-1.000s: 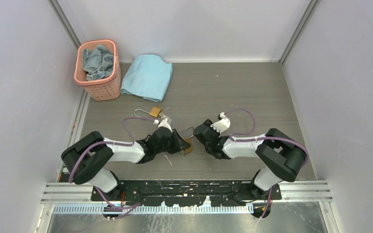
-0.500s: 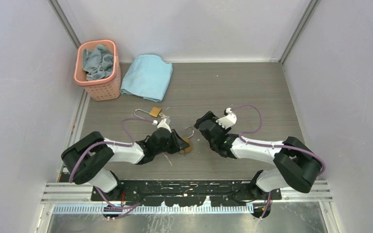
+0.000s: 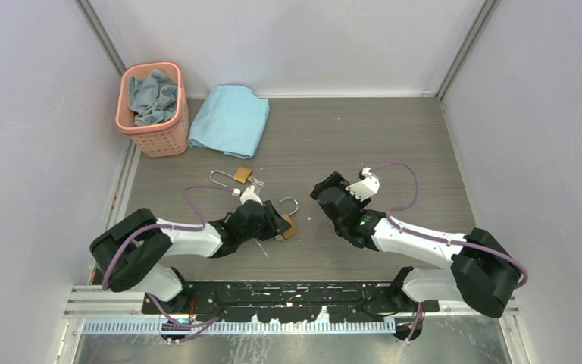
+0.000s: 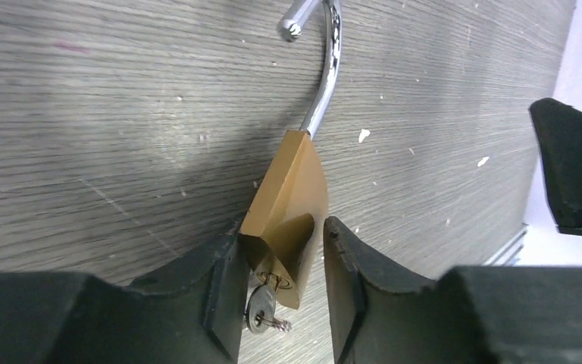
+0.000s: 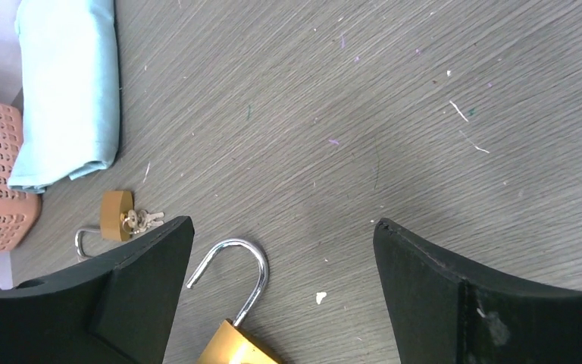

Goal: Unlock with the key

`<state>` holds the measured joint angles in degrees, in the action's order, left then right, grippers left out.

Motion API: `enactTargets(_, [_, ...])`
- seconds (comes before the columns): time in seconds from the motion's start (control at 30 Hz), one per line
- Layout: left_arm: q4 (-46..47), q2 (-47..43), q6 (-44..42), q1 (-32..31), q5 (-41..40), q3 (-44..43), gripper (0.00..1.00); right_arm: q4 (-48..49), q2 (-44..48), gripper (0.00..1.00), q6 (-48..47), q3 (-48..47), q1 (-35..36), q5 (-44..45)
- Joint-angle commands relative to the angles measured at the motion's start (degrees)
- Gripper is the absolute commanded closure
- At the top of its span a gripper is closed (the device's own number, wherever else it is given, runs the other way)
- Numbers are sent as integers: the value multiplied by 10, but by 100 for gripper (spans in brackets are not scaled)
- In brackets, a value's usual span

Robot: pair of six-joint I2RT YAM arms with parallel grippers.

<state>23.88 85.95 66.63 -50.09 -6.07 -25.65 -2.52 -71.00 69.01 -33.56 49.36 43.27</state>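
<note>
A brass padlock [image 4: 292, 193] lies on the grey table, its steel shackle [image 4: 326, 76] swung open. A small key [image 4: 261, 307] sits in its keyhole. My left gripper [image 4: 282, 225] is opening around the padlock body, which sits tilted between the fingers. In the top view the padlock [image 3: 289, 226] is at the left gripper [image 3: 276, 224]. My right gripper [image 3: 324, 189] is open and empty, raised a little to the right of the shackle. The right wrist view shows the open shackle [image 5: 250, 265] between and beyond its spread fingers [image 5: 144, 280].
A second brass padlock with keys [image 3: 242, 175] lies just beyond the left arm; it also shows in the right wrist view [image 5: 116, 215]. A pink basket [image 3: 151, 106] holding cloth stands at the back left, with a folded light blue towel [image 3: 229, 119] beside it.
My right gripper has pulled away from the padlock, up and to the right, with its arm stretching out. The open shackle is now uncovered. The left gripper has stayed at the padlock.
</note>
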Motion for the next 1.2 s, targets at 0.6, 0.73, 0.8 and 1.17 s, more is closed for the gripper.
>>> enactTargets(0.6, [-193, -91, -77, 6, -107, 23, 45, -62, 79, 5, -15, -6, -2, 56])
enactTargets(0.73, [-233, -132, -90, 6, -129, 21, 44, -70, 83, 5, -48, -15, -3, 69])
enactTargets(0.8, [-270, -165, -103, 6, -148, 15, 44, -71, 84, 2, -82, -22, -2, 73])
enactTargets(1.17, [-529, -415, -220, 27, -343, -54, 24, -63, 93, 0, -276, -52, -11, 71])
